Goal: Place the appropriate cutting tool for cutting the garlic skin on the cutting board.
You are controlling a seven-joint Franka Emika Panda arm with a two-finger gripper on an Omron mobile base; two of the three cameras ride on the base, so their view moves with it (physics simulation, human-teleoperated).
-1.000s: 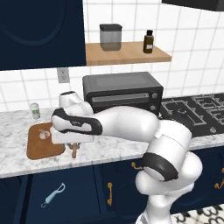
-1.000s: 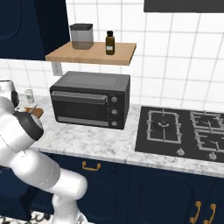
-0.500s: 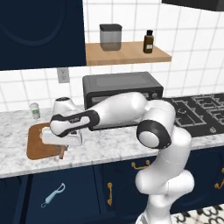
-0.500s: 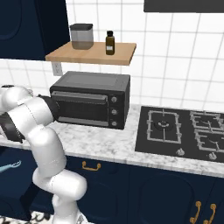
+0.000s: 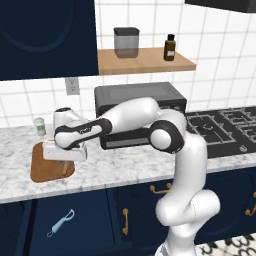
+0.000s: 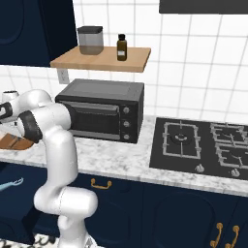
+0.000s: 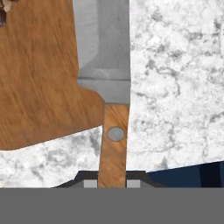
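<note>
We see a simulated kitchen with white wall tiles, navy cabinets and a grey-white marble worktop (image 5: pixel 130 167). The knife (image 7: pixel 109 87) sits clamped between the fingers (image 7: pixel 113 180): its brown wooden handle rises straight out from between the two dark tips, and its grey blade reaches on beyond them. In the hand view the blade's left edge overlaps the cutting board (image 7: pixel 39 74), while its right edge lies over bare marble; we cannot tell whether the blade touches the board. The board spreads to the left of the fingers there. At that view's top left corner a small dark-and-pale scrap shows on the board, too cut off for us to name.

From the left base view the fingers (image 5: pixel 66 167) hang at the board's (image 5: pixel 47 167) near right edge, with the arm stretched out low to the left. Behind the board stands a small jar (image 5: pixel 40 126) by the wall. To the right of the arm sits a black toaster oven (image 5: pixel 142 112), and beyond it a gas hob (image 6: pixel 198 145). Above, a wooden shelf (image 5: pixel 145 62) carries a grey canister (image 5: pixel 126 42) and a dark bottle (image 5: pixel 170 47). A light blue peeler (image 5: pixel 61 223) lies in the open drawer below the worktop.
</note>
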